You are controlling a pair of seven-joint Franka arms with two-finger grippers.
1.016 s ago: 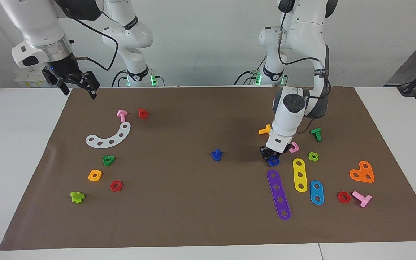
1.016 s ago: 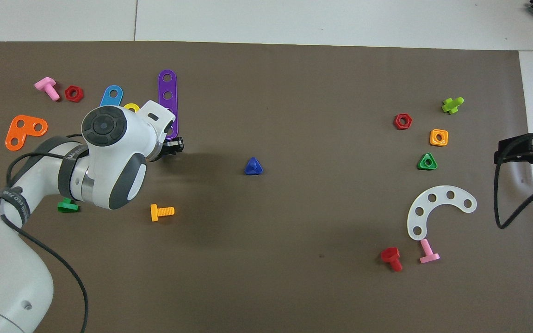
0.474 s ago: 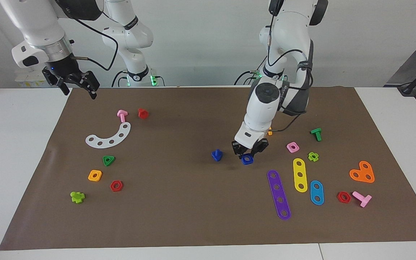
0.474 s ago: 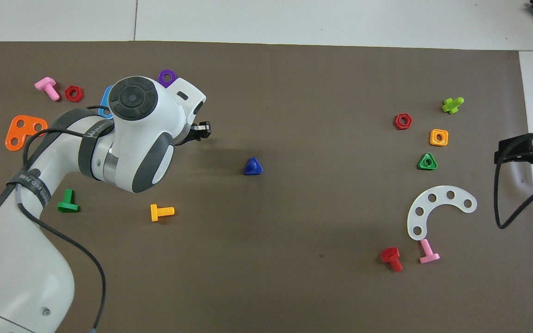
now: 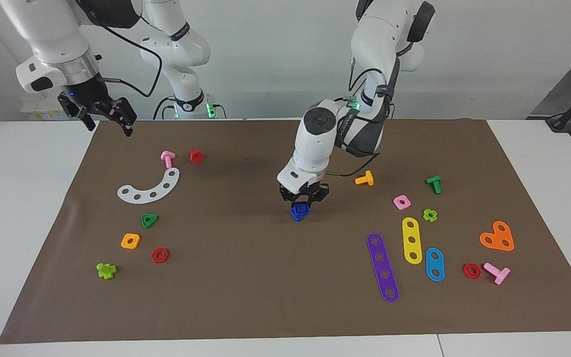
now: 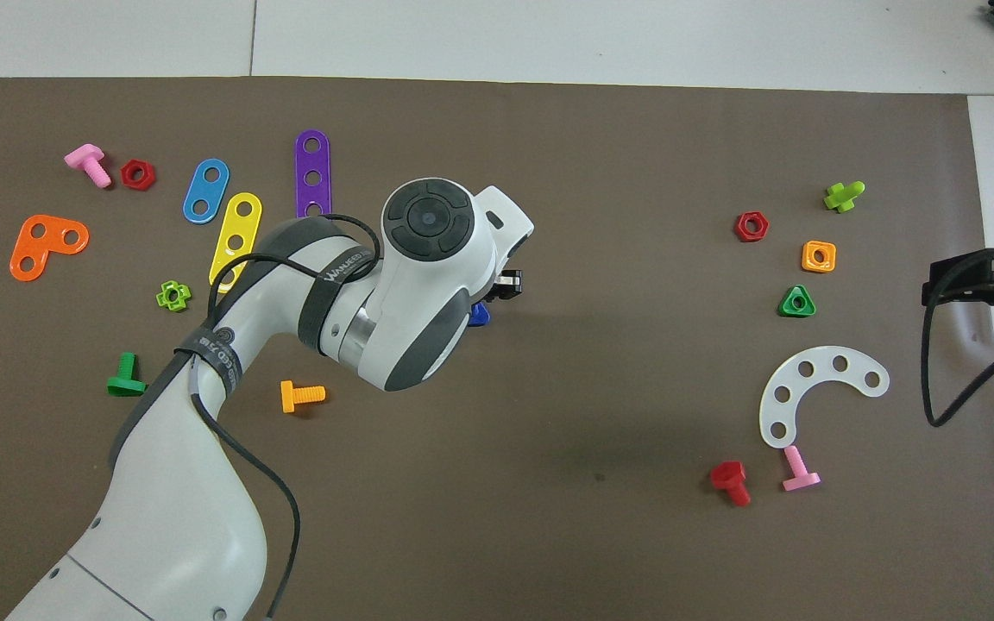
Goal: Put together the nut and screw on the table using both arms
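Observation:
My left gripper (image 5: 303,200) is shut on the dark-blue nut (image 5: 302,208) and holds it directly over the dark-blue screw (image 5: 295,215), which stands head down mid-mat. The nut sits at the tip of the screw's shaft; I cannot tell whether they touch. In the overhead view the left wrist hides the nut and only an edge of the screw (image 6: 480,316) shows. My right gripper (image 5: 103,115) is open and empty, waiting in the air over the middle of the mat's edge at the right arm's end, also visible in the overhead view (image 6: 976,280). The brown mat (image 5: 246,287) covers the white table (image 5: 23,208).
An orange bolt (image 5: 364,179), a pink square nut (image 5: 402,202), and purple (image 5: 382,267), yellow (image 5: 412,240) and light-blue (image 5: 434,264) strips lie toward the left arm's end. A white curved strip (image 5: 149,188), a green triangular nut (image 5: 149,220) and an orange-yellow nut (image 5: 130,241) lie toward the right arm's end.
My left gripper has carried the blue nut along the mat from beside the pink nut and strips to right over the blue screw. The right arm has not moved.

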